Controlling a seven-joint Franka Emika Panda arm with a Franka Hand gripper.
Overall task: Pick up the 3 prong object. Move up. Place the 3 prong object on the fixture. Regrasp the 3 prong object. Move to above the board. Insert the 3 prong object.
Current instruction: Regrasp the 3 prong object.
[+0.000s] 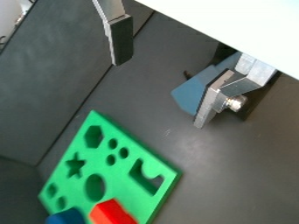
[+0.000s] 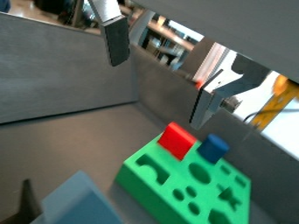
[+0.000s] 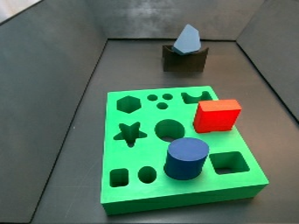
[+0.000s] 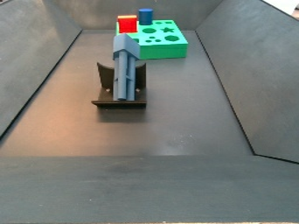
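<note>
**Prong piece parked on the fixture, claw empty above**

Nearest to my wrist cameras are my own two fingers: flat silver plates with dark pads, one (image 1: 118, 37) hanging over the dark floor and its mate (image 1: 219, 96) well apart from it. My claw (image 1: 163, 85) is wide open and holds nothing; the gap between the plates shows floor, background and part of the blue piece below. It hovers above the enclosure and does not appear in either side view.

Below it, the 3 prong object (image 1: 194, 93) shows in a wrist view as a slate-blue shape partly hidden behind one finger. In both side views it rests on the fixture (image 4: 118, 94), a dark bracket on a base plate standing on the floor. The piece (image 4: 125, 61) leans up along the bracket with its pointed end uppermost, and in a side view that blue tip (image 3: 188, 38) rises clear of the dark block (image 3: 184, 59). I am not touching it.

The board (image 3: 143, 182), a bright green slab with star, hexagon, round and rectangular cut-outs, lies flat on the floor, well apart from the fixture. A red cube (image 3: 218, 115) and a dark blue cylinder (image 3: 186, 158) stand on it, near each other along one edge. Both wrist views catch the same pair at the board's end (image 2: 155, 173), the cube (image 2: 177, 139) just beside the cylinder (image 2: 212, 148).
</note>
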